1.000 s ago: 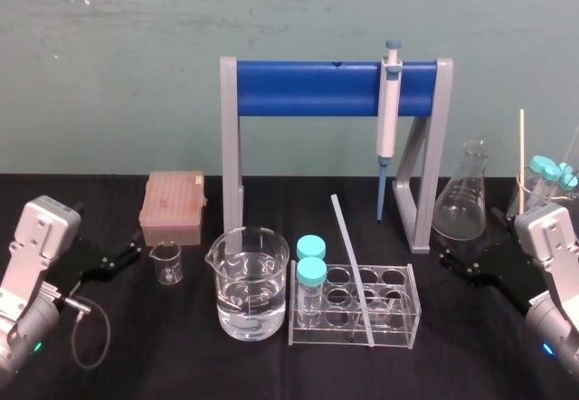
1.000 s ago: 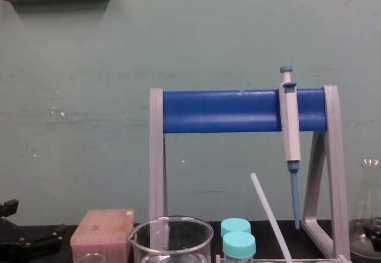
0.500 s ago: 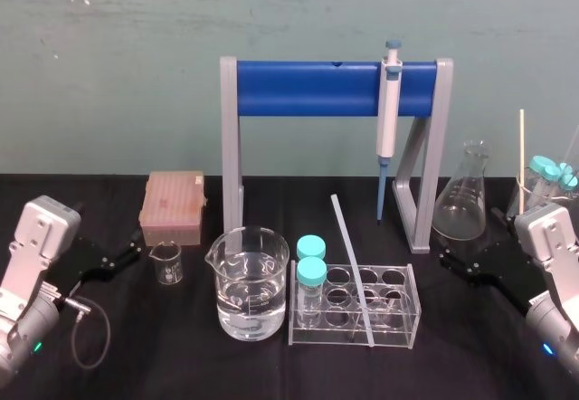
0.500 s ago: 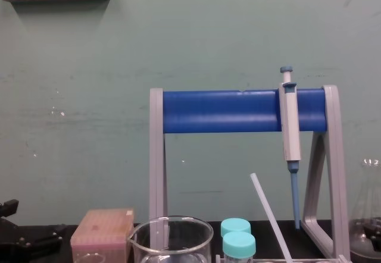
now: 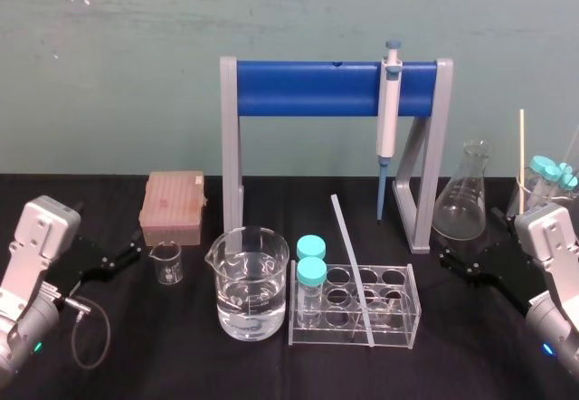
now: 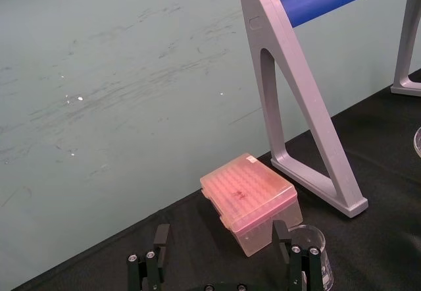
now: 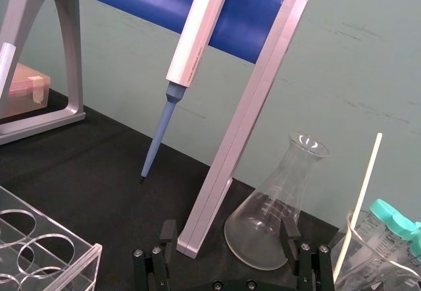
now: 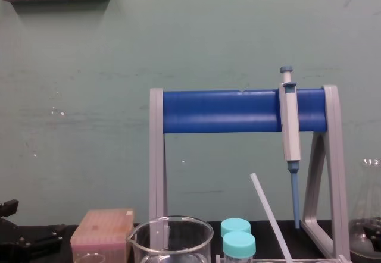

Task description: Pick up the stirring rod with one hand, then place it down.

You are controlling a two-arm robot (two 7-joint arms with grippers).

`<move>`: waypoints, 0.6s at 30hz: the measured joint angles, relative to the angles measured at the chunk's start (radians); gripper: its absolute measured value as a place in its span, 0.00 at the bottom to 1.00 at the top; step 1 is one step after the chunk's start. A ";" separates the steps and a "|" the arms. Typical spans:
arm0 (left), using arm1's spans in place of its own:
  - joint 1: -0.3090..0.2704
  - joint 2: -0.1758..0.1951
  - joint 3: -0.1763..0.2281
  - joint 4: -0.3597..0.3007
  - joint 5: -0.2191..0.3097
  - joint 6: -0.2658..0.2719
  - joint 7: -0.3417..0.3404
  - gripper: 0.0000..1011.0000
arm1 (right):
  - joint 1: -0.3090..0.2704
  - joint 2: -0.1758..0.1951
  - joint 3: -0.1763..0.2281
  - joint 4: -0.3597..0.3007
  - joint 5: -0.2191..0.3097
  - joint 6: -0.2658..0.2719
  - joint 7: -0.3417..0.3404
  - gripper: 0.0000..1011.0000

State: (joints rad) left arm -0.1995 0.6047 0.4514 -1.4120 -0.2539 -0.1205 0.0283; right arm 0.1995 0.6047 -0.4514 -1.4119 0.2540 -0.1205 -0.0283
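The left hand and right hand are held spread and empty near the worktop's side edges. Between them, the rod is leaned tilted in the rack, beside two capped tubes. Left of the rack, a beaker is partly filled with clear liquid. A flask is stood farther right.

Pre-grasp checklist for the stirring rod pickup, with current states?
1. Stirring rod located, leaning tilted at the test tube rack: ok.
2. Right gripper open and empty, to the rack's right, the nearer one to the rod: ok.
3. Left gripper open, parked by the small beaker: ok.
4. Rod's upper end apart from the pipette tip: ok.
5. Capped tubes stand apart from the rod: ok.
6. Where the rod's lower end rests: at the rack's front base.
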 joint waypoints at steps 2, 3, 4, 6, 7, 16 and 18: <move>0.000 0.000 0.000 0.000 0.000 0.000 0.000 0.99 | 0.000 0.000 0.000 0.000 0.000 0.000 0.000 0.99; 0.000 0.000 0.000 0.000 0.000 0.000 0.000 0.99 | 0.000 0.000 0.000 0.000 0.000 0.000 0.000 0.99; 0.000 0.000 0.000 0.000 0.000 0.000 0.000 0.99 | 0.000 0.000 0.000 0.000 0.000 0.000 0.000 0.99; 0.000 0.000 0.000 0.000 0.000 0.000 0.000 0.99 | 0.000 0.000 0.000 0.000 0.000 0.000 0.000 0.99; 0.000 0.000 0.000 0.000 0.000 0.000 0.000 0.99 | 0.000 0.000 0.000 0.000 0.000 0.000 0.000 0.99; 0.000 0.000 0.000 0.000 0.000 0.000 0.000 0.99 | 0.000 0.000 0.000 0.000 0.000 0.000 0.000 0.99; 0.000 0.000 0.000 0.000 0.000 0.000 0.000 0.99 | -0.001 -0.002 0.004 0.001 0.004 0.003 0.005 0.99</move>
State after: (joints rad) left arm -0.1995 0.6047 0.4514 -1.4120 -0.2539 -0.1205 0.0283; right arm 0.1989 0.6032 -0.4471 -1.4111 0.2583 -0.1172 -0.0236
